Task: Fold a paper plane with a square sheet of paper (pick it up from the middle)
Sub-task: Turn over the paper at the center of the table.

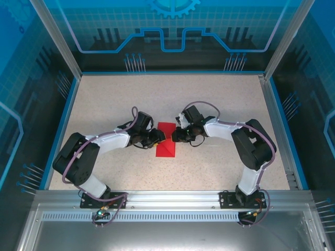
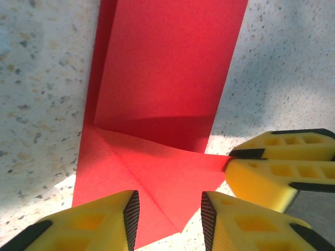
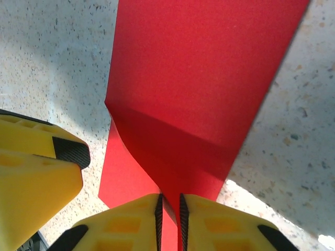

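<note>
Right pincer (image 3: 170, 203) seemingly clamps red paper (image 3: 204, 78) edge.

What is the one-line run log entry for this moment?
phase: folding | red sheet: partly folded, on table | left tool: open over sheet | right tool: shut on sheet flap

A speckled beige tabletop (image 1: 131, 94) bordered by a blue rim (image 1: 167, 72).
</note>
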`<state>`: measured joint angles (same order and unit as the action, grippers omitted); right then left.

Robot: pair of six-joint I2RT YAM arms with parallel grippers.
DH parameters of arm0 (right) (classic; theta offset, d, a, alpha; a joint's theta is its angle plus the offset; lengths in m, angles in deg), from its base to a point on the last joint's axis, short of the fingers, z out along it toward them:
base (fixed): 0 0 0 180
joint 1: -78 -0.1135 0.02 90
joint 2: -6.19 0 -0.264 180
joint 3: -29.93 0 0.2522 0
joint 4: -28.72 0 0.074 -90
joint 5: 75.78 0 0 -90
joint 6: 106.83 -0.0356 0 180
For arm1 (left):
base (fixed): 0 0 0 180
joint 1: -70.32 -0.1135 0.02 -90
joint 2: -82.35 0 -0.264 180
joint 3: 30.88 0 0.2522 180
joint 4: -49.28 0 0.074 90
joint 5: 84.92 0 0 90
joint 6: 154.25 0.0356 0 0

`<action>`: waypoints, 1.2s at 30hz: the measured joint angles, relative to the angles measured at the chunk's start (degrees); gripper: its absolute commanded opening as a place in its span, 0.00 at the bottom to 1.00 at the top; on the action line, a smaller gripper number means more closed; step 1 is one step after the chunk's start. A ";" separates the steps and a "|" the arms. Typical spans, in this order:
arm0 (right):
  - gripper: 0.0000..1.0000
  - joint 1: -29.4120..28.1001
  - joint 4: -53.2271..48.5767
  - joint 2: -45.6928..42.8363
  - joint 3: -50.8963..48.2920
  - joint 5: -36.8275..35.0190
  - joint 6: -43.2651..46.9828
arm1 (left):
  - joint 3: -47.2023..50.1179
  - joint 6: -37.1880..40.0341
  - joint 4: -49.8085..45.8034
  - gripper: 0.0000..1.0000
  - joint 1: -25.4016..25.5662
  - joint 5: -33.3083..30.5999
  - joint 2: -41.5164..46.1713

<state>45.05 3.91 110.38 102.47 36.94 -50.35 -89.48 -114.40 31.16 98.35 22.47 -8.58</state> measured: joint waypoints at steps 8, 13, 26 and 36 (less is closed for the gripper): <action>0.09 1.49 0.90 0.70 0.00 0.44 -1.05 | 0.00 -0.96 2.73 0.39 -0.02 1.79 -1.75; 0.09 2.25 1.36 0.70 -0.02 0.46 -1.46 | 0.00 -0.98 3.91 0.39 -0.02 3.13 -2.95; 0.10 2.36 1.70 0.70 -0.83 0.46 -1.68 | 0.00 -2.99 7.96 0.37 -0.02 6.03 -5.51; 0.35 2.82 1.95 0.22 -1.99 0.22 -2.71 | 0.02 -5.16 10.25 0.17 -0.02 6.71 -6.54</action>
<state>47.87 5.85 110.59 100.48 37.16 -53.06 -89.46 -119.55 41.41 98.33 29.18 -15.12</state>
